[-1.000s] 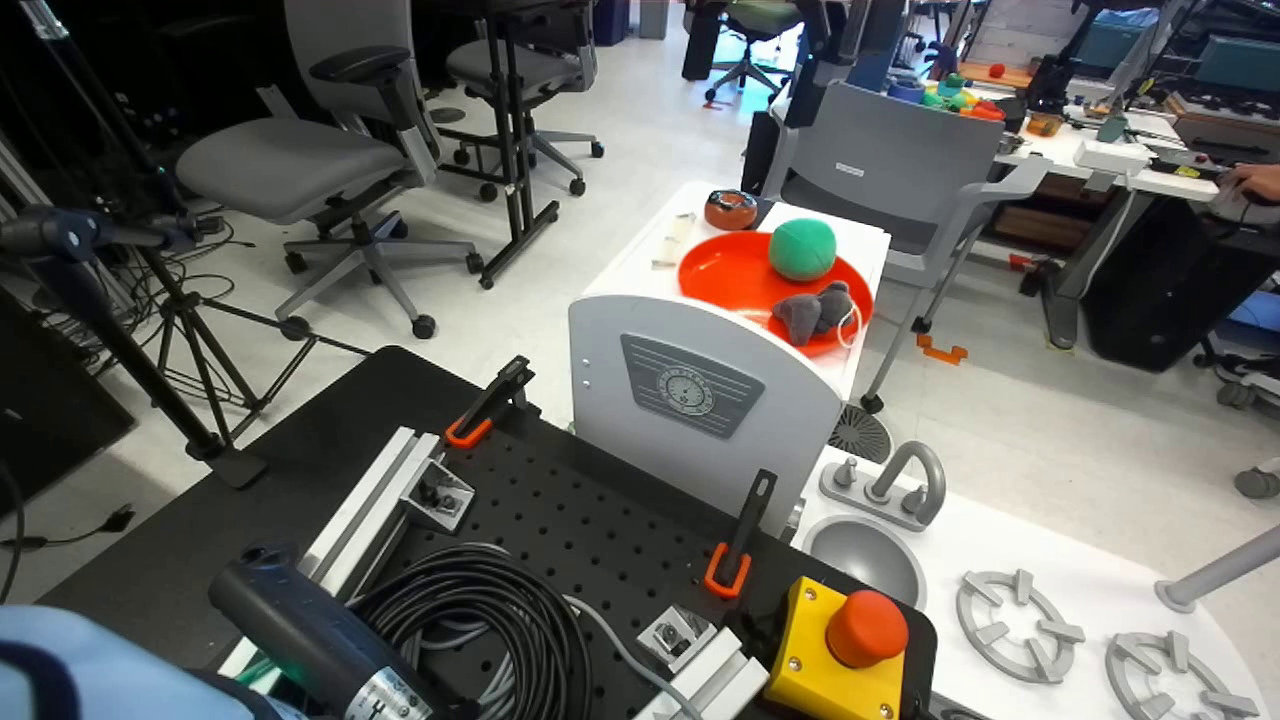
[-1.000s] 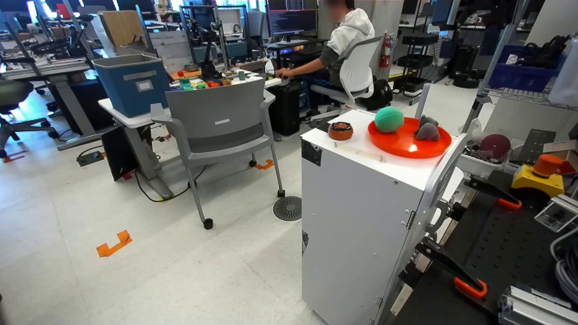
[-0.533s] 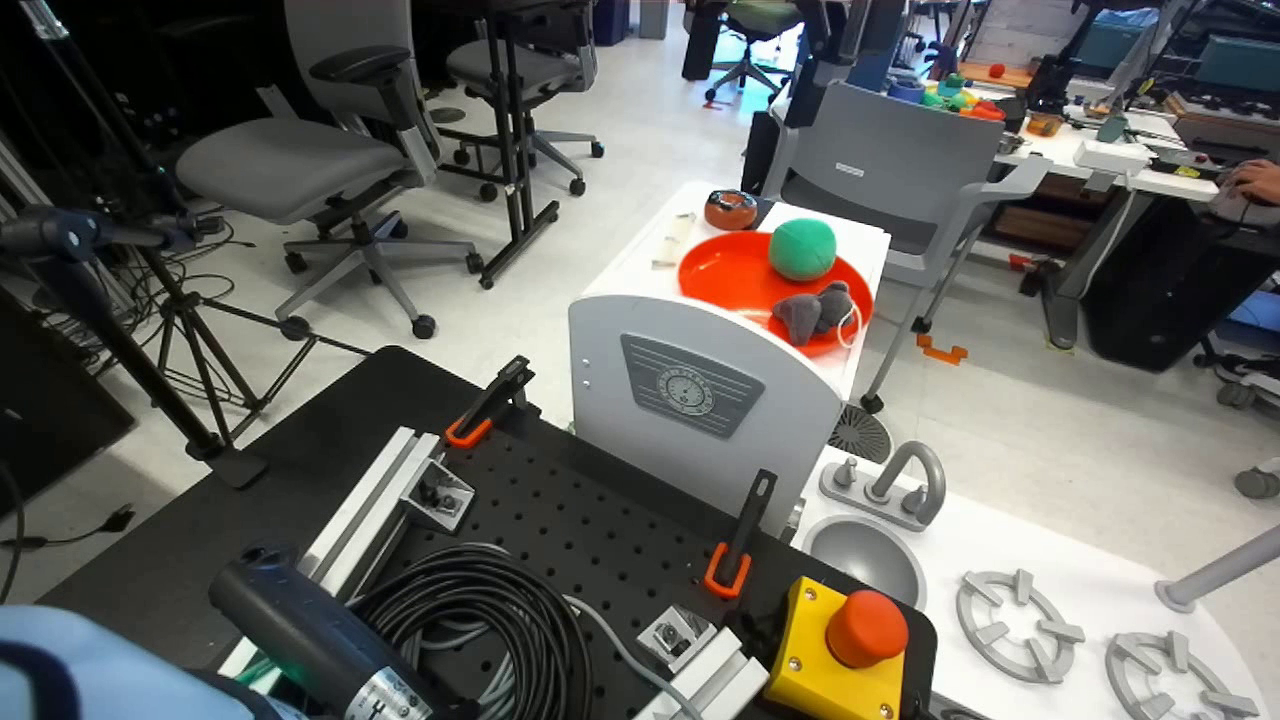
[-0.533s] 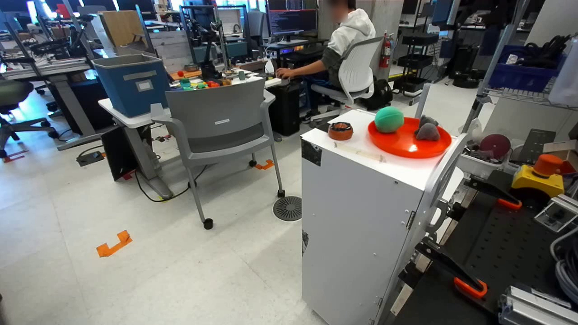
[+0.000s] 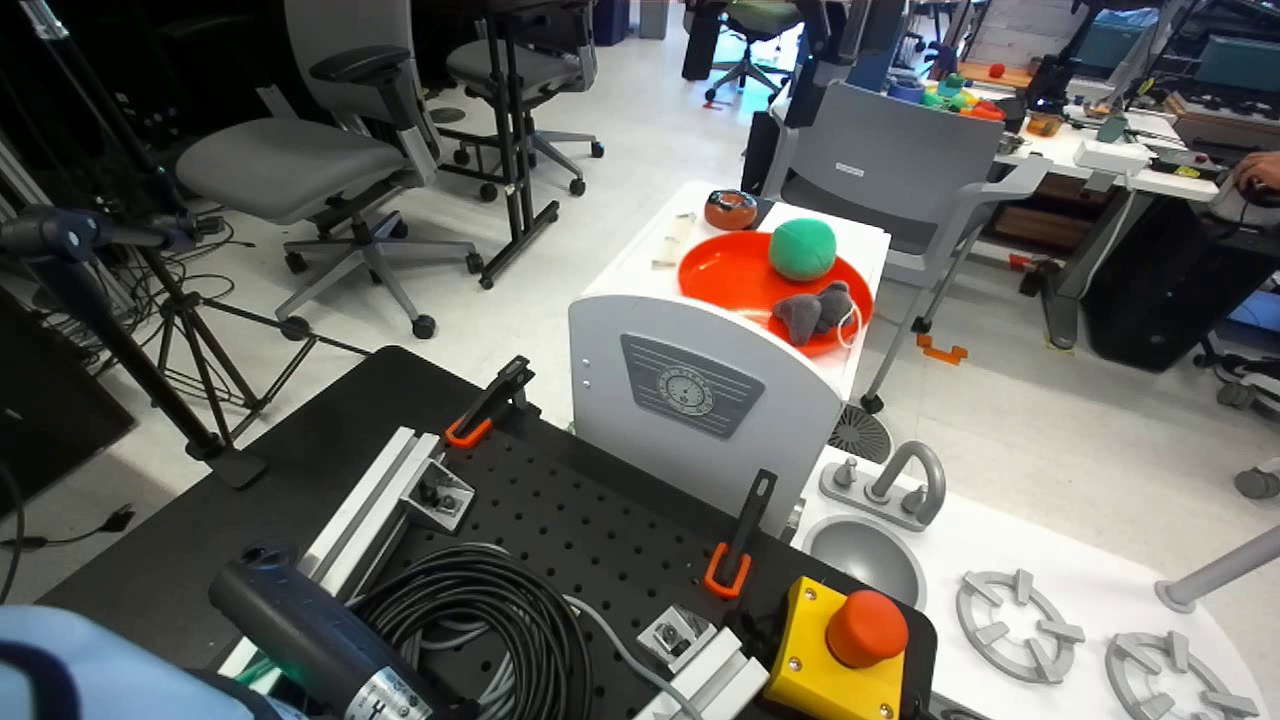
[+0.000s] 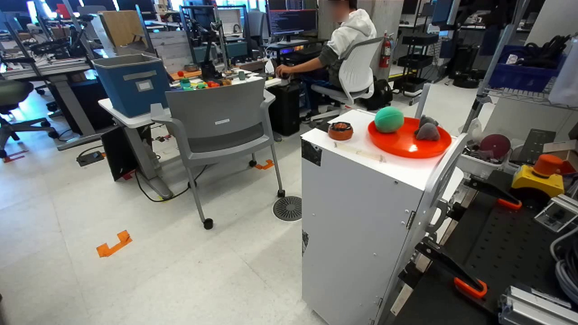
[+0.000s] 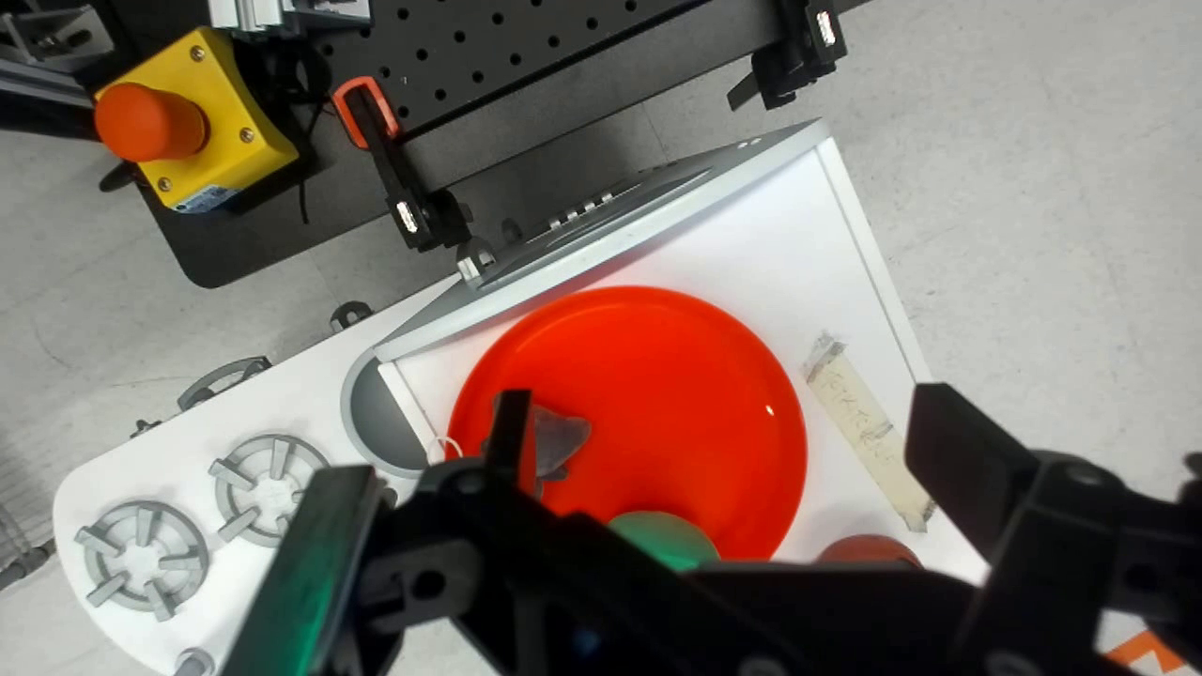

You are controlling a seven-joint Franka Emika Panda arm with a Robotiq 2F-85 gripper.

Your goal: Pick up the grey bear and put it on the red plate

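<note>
Finishing off looks to be the step in hand: in both exterior views the grey bear (image 5: 815, 312) lies on the red plate (image 5: 720, 270), toward the rim, near but apart from the green ball (image 5: 803, 249) that sits on the same plate. In the wrist view the gripper (image 7: 728, 449) has its jaws spread wide apart, with nothing held; one finger (image 7: 508, 437) covers part of the bear from that camera, but no gripper shows at the bear in either exterior view, so I take this for overlap, not contact. With the bear resting where the task wants it, the placing appears done, and I see no call for a grasp. The next move, I judge, is only to carry the gripper away from the worktop (image 6: 402, 168), jaws spread. One care: a knock to the plate could shift the bear over the rim or set the ball rolling.
</note>
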